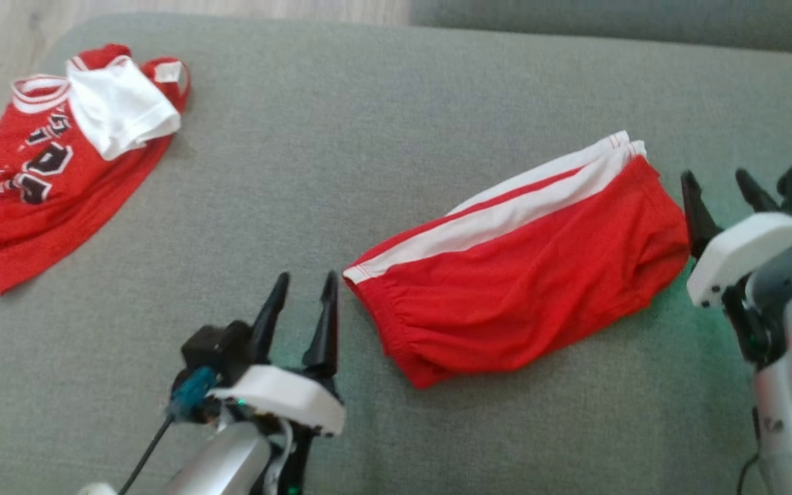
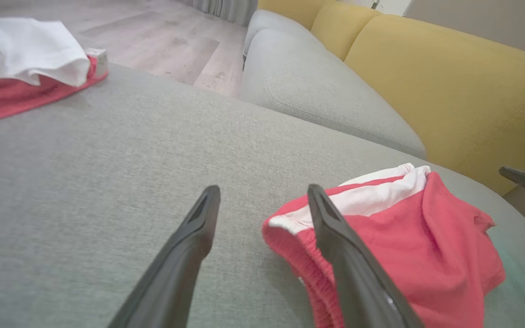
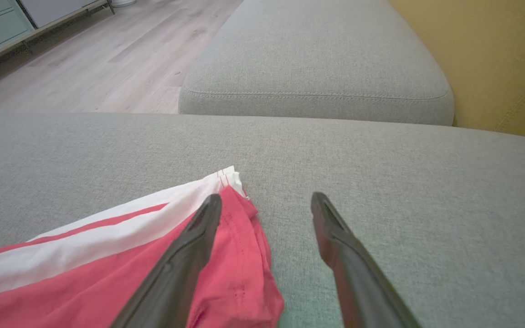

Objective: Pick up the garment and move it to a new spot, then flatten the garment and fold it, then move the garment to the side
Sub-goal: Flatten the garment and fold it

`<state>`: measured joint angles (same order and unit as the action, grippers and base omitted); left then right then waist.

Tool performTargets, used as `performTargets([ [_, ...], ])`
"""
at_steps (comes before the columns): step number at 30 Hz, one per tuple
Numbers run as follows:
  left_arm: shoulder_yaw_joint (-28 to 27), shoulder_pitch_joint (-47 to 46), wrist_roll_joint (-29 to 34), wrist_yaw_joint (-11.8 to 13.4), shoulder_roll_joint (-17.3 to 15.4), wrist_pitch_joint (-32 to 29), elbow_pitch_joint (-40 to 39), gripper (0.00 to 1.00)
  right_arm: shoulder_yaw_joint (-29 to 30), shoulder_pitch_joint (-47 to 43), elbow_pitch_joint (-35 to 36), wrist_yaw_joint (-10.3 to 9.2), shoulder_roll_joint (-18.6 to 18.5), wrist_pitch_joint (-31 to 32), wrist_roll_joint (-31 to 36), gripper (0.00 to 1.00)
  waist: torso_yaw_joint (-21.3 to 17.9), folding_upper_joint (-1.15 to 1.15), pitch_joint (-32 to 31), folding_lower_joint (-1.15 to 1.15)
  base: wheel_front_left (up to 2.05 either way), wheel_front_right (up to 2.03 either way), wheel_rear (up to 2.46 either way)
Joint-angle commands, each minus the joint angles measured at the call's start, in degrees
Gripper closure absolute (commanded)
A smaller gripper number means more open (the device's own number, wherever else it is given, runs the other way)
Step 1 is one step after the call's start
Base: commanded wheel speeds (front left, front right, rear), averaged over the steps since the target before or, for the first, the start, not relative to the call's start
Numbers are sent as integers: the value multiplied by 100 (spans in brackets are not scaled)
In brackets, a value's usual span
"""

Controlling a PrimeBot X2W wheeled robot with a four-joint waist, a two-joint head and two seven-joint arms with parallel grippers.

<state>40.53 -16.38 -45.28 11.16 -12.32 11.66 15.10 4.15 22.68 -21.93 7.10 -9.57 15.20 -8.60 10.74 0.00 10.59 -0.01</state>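
Jersey point(image 1: 45, 206) part under white cloth point(image 1: 121, 103); shorts point(image 3: 62, 291) cut off btm, wrist views.

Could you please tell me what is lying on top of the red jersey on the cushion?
A crumpled white cloth lies across the upper part of the red jersey. The lettering lower down shows; the fabric beneath the cloth is hidden.

Red white-striped shorts point(image 1: 526, 275), folded flat

Shorts point(image 1: 520, 275) red, white side band with thin red stripe. Jersey point(image 1: 38, 192) red, white trim, black lettering. Cloth point(image 1: 117, 110) white. Cushion point(image 1: 341, 137) grey. Backrest point(image 2: 449, 86) mustard yellow. Floor point(image 3: 107, 59) pale wood.
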Motion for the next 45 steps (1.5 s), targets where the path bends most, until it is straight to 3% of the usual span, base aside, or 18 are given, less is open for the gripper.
performTargets([
  [1, -212, -53, 104, 77, -190, 67, -228, 0, -90, 40, 230, 39, 1, 53, -36, 0, 74, 0, -95, 1, 0, 0, 0],
  [9, -487, 331, 205, 542, -642, 122, -748, 0, -26, -9, -101, 39, -257, 660, 27, 0, 385, 0, -58, 1, 0, 0, 0],
  [18, -586, 472, 186, 687, -716, 152, -1073, 0, 137, 143, -848, 39, -408, 1336, 108, 0, 685, 0, 70, 1, 0, 0, 0],
  [19, -587, 476, 186, 695, -716, 154, -1088, 0, 143, 142, -875, 39, -378, 1361, 67, 16, 690, 0, 69, 1, 0, 0, 0],
  [20, -590, 479, 195, 708, -720, 158, -1099, 0, 136, 137, -892, 39, -350, 1375, 27, 50, 688, 0, 67, 1, 0, 0, 0],
  [21, -593, 479, 213, 726, -729, 163, -1103, 0, 121, 131, -900, 39, -325, 1374, -4, 62, 676, 0, 61, 1, 0, 0, 0],
  [23, -603, 486, 234, 757, -741, 171, -1099, 0, 88, 128, -899, 39, -265, 1321, -71, 100, 625, 0, 42, 1, 0, 0, 0],
  [27, -591, 471, 302, 775, -780, 184, -1112, 0, 173, 181, -847, 39, -135, 931, -67, 100, 442, 0, -21, 1, 0, 0, 0],
  [32, -545, 537, 317, 802, -814, 150, -1116, 0, 576, 73, -701, 39, 280, 389, -46, 100, 28, 0, -210, 1, 0, 0, 0],
  [41, -498, 717, 278, 840, -817, 130, -1157, 0, 1171, -1059, 115, 39, 652, -117, 114, 100, -695, 0, -530, 1, 0, 0, 0],
  [45, -507, 803, 270, 870, -858, 134, -1195, 0, 1085, -1542, 365, 39, 666, -212, -251, 100, -932, 0, -610, 1, 0, 0, 0],
])
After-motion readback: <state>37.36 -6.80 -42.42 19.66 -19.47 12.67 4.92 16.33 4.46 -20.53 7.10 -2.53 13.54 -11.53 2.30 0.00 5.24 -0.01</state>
